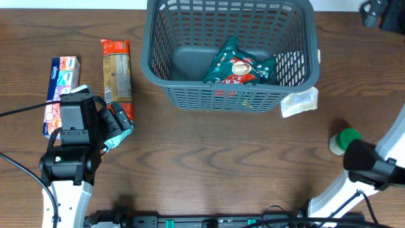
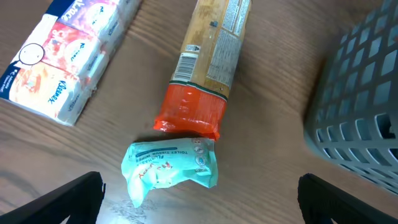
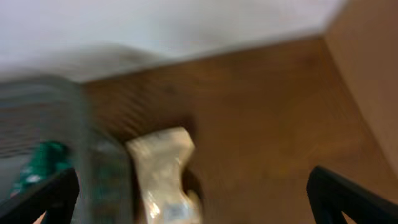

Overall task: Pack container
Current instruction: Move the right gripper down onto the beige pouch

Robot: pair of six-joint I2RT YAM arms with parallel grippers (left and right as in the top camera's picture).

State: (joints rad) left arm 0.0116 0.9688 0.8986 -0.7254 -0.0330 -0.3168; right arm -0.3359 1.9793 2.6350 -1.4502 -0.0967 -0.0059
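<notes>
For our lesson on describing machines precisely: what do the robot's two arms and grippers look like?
The left arm and right arm are white tubular links joined by rounded black joint housings. The left gripper and right gripper end in plain black, wedge-shaped fingers. Thin black cables run beside the left arm. No markings are readable.

Matt plastic container (image 1: 190, 95) — wood-grain table (image 1: 215, 158)

The container (image 1: 221, 95) is dark grey lattice, the snack packet (image 1: 239, 66) green and red, the table (image 1: 209, 158) brown woodgrain.
</notes>
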